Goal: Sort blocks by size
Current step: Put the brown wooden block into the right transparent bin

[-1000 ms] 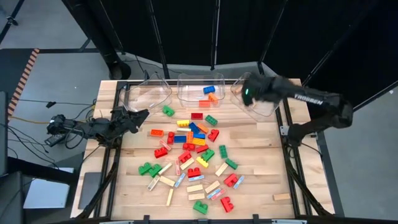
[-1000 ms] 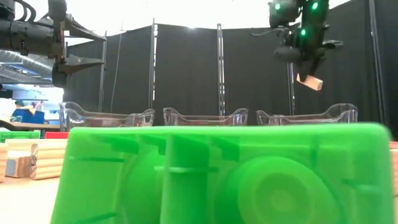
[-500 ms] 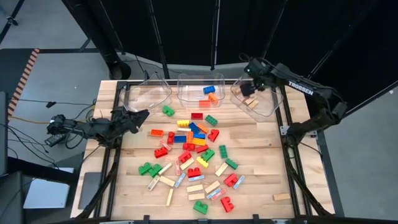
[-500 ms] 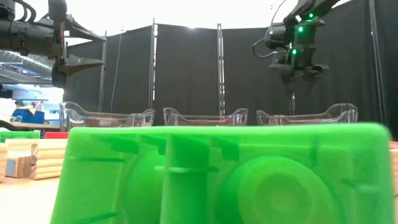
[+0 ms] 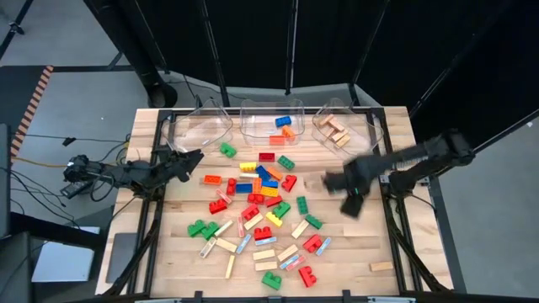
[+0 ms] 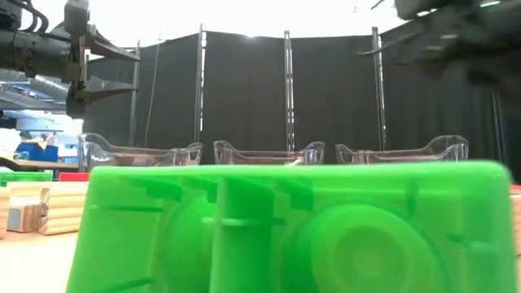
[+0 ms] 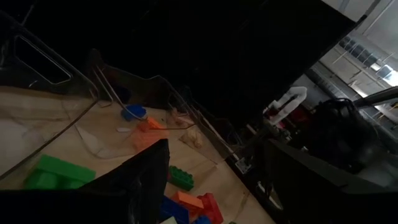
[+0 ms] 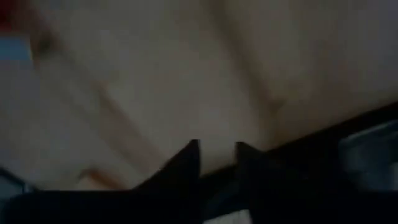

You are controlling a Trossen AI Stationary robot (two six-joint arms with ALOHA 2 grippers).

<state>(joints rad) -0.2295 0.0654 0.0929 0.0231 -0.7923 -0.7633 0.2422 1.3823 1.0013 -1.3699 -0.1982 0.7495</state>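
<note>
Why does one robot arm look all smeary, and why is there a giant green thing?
High view: the right gripper is streaked with motion blur over the table, while the left gripper looks sharp. Right wrist view: everything is smeared. Low view: a green block sits right against the lens, so it fills the picture. Left wrist view: dark and dim.

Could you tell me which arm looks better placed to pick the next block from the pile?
Probably the right. Its end effector is over the table beside the block pile, near a green brick. The left end effector waits at the table's left edge near the left bin.
</note>
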